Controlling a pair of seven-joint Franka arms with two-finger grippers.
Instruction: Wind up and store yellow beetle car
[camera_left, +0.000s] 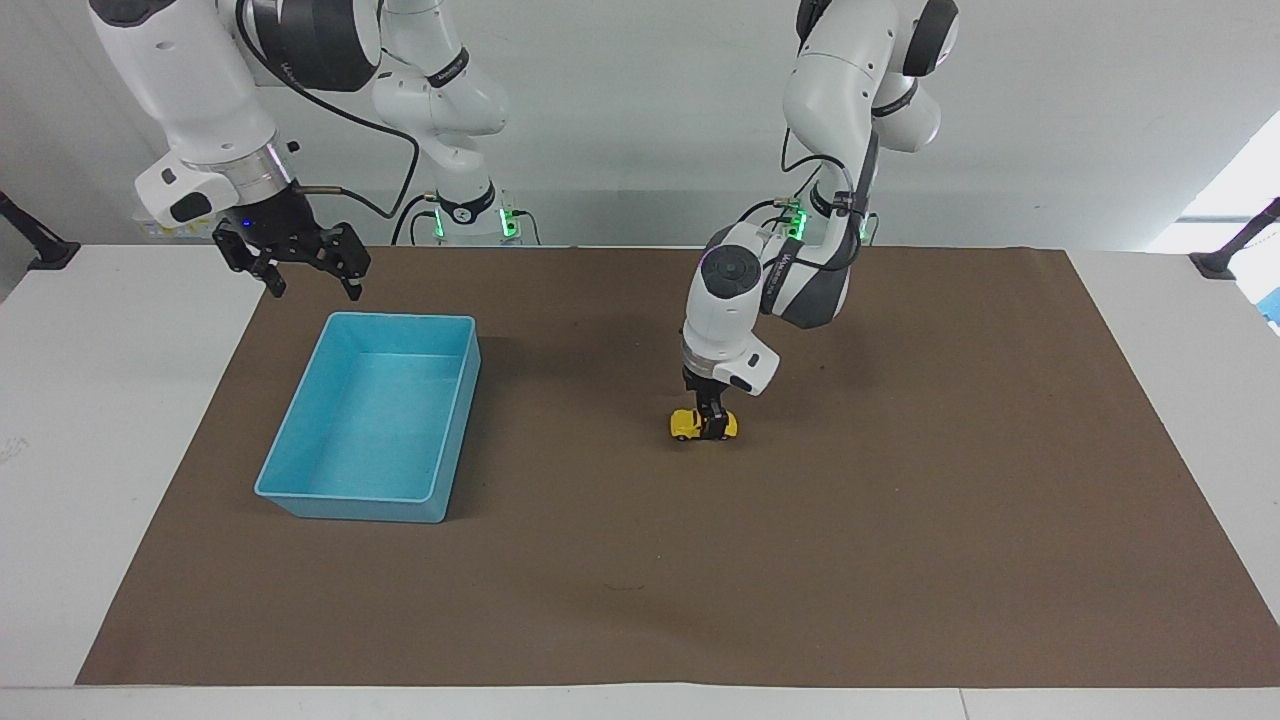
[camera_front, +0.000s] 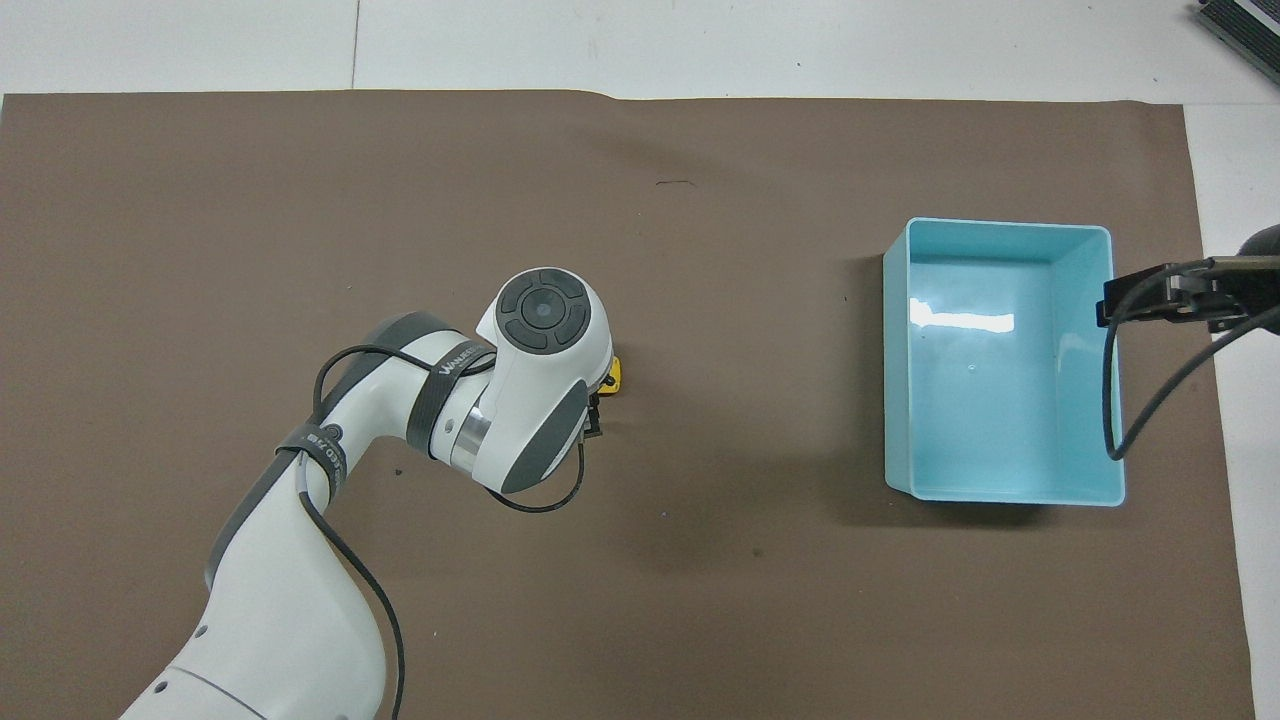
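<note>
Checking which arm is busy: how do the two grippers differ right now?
The left gripper is down at the mat, straddling the yellow beetle car; the right gripper hangs in the air beside the blue tray. The left gripper points straight down; the right gripper is open, holds nothing and waits. Both have dark fingers.
</note>
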